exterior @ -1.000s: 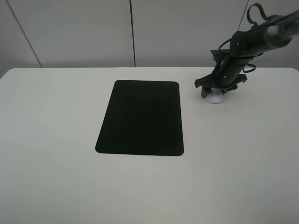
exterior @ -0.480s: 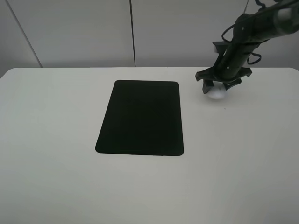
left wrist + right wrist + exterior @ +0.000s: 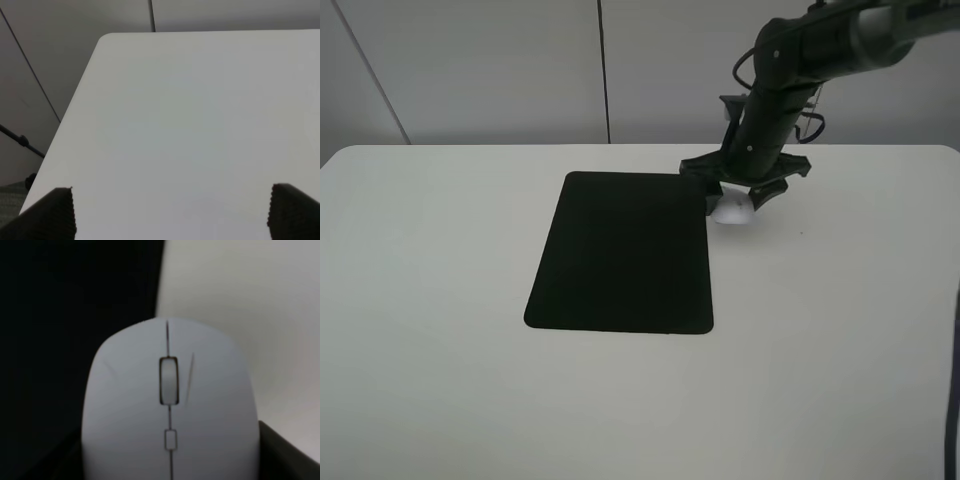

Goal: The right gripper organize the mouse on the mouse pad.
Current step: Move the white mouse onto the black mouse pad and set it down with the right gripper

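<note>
At mouse pad (image 3: 620, 255) right edge now: right gripper (image 3: 732, 200), jaws clenched on mouse (image 3: 731, 213), carried it over from far-right worktop (image 3: 860, 300). Set-down looks next. Left gripper (image 3: 170, 215) idle, jaws spread.

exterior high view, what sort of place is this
Most likely a robot lab or test cell, not a working office. A plain white table stands against blank panelled walls. On it lies a black mouse pad, and beside the pad a black arm's right gripper holds a white mouse.
</note>
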Available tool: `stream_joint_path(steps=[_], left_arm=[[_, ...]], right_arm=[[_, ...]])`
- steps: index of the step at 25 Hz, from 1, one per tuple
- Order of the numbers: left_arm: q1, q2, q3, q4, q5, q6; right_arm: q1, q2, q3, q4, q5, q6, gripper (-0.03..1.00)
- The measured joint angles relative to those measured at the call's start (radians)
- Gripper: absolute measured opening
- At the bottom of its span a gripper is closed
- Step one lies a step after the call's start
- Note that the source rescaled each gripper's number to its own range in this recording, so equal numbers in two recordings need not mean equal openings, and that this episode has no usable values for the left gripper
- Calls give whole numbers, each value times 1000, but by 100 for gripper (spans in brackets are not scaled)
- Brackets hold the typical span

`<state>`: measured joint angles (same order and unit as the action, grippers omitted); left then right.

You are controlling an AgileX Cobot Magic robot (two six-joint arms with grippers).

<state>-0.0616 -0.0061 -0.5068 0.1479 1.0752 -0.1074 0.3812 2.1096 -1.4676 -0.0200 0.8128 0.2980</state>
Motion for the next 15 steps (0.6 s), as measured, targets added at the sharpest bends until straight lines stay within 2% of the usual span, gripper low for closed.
stream_joint_path(steps=[3,8,15], left_arm=[[0,0,0,0,0,0],[0,0,0,0,0,0],[0,0,0,0,0,0]], right_arm=[[50,0,0,-15,-25,76,0],[138,0,0,-107,-84,180,0],[226,5,0,-187,-166,281,0]])
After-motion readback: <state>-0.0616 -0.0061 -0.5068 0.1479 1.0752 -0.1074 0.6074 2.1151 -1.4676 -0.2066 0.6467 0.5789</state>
